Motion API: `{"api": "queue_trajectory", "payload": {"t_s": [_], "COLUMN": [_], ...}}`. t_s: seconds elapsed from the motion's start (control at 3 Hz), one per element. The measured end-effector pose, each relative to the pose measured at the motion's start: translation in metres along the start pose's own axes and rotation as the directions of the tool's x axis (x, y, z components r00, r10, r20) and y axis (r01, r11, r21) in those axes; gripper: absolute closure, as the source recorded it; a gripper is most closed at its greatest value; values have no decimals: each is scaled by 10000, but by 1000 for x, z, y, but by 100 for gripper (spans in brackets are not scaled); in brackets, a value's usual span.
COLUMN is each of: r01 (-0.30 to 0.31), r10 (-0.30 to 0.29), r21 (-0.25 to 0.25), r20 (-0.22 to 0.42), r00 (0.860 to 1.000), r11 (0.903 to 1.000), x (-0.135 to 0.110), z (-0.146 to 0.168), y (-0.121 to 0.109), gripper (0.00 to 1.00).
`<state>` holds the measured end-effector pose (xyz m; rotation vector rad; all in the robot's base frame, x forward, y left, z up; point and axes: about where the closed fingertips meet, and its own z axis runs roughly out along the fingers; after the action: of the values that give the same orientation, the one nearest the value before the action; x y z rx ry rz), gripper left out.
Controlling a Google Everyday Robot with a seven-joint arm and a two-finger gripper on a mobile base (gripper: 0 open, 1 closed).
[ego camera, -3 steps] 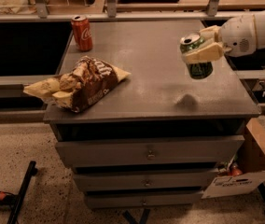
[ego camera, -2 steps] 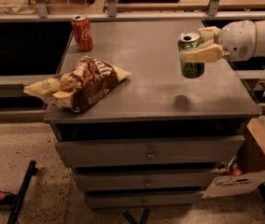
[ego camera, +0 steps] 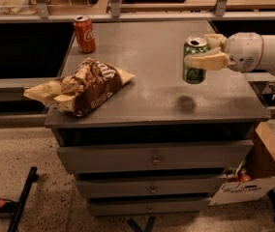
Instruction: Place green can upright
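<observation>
The green can (ego camera: 194, 62) is a dark-green soda can with a silver top. It is held upright in the air above the right part of the grey cabinet top (ego camera: 157, 57); its shadow lies on the surface below it. My gripper (ego camera: 207, 52) comes in from the right on a white arm and is shut on the green can, one cream finger (ego camera: 206, 61) across its front and the other behind its top.
A red cola can (ego camera: 84, 33) stands upright at the back left of the top. A brown snack bag (ego camera: 82, 87) lies at the front left. The cabinet has drawers below. A cardboard box (ego camera: 261, 170) stands on the floor at the right.
The gripper has moved left with the green can and turned it from tilted to upright. The can's shadow has shifted left with it.
</observation>
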<state>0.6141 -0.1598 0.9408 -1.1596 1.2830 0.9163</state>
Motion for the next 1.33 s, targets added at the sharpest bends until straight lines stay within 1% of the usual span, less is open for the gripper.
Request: {"api": "queue_trajectory", "payload": {"t_s": [0.33, 0.67, 1.33], "r01": [-250, -474, -737], "r10": [251, 474, 735], "r21": [-40, 26, 44], "r20": [204, 261, 374], "r00": [9995, 9985, 9966], "r11": [9997, 9989, 9973], "x": [19, 33, 46], "z": [1, 1, 0], "y": [-3, -5, -6], "gripper": [82, 58, 12]}}
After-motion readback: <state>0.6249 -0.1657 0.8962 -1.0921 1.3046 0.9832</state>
